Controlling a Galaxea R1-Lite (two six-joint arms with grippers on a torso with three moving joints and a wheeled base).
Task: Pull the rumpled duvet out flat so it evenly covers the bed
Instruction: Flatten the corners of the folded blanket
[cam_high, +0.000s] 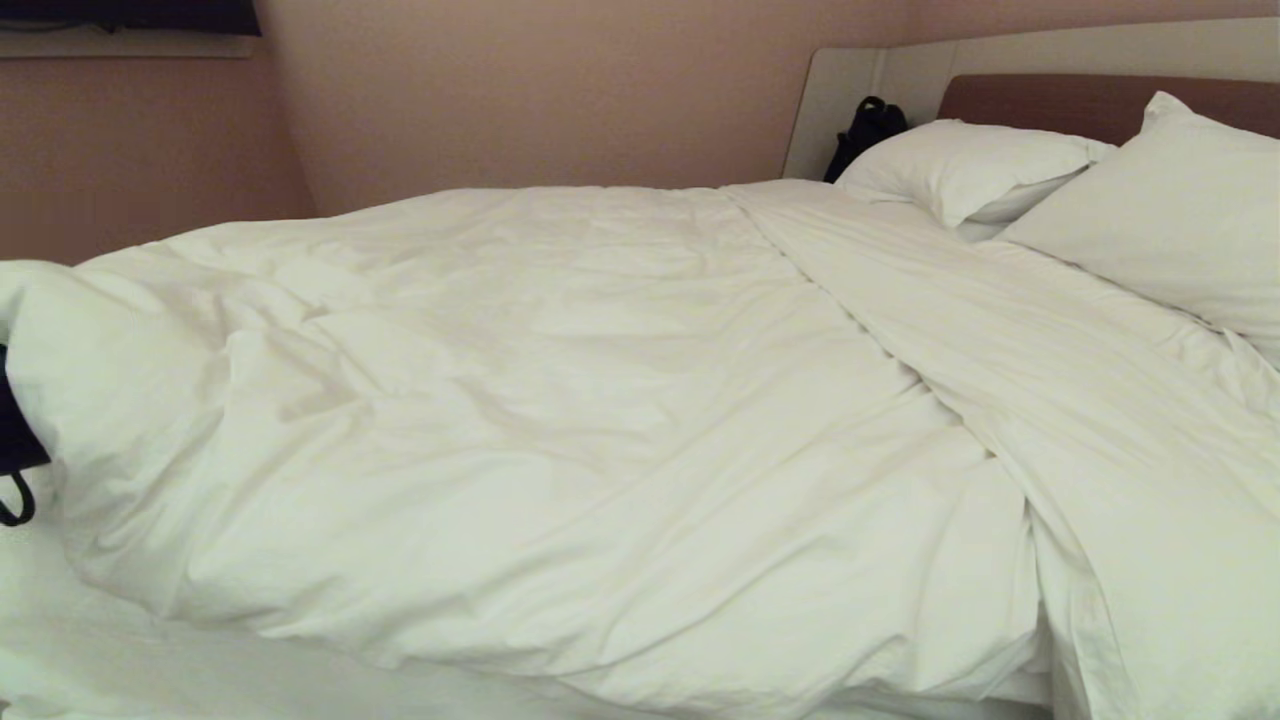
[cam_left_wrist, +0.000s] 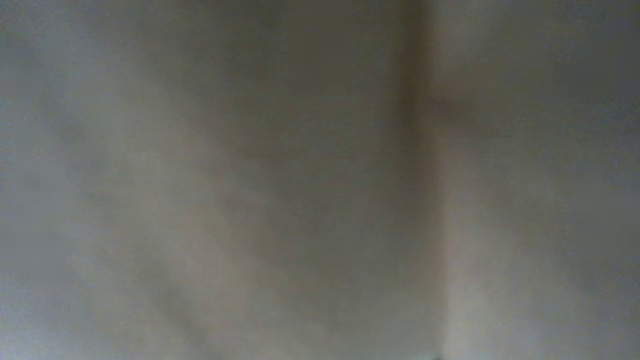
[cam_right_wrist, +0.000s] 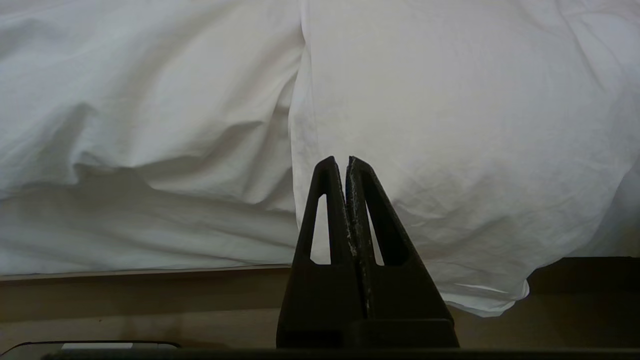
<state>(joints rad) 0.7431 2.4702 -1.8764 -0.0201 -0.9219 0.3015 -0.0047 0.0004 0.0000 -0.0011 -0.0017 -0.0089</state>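
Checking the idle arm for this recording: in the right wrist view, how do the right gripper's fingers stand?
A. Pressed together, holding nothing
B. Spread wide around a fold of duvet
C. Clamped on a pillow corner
A: the right gripper has its two dark fingers closed against each other, with the duvet beyond them, not between them.

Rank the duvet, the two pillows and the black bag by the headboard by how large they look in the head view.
1. duvet, by far the largest.
2. nearer pillow.
3. farther pillow.
4. black bag, smallest.
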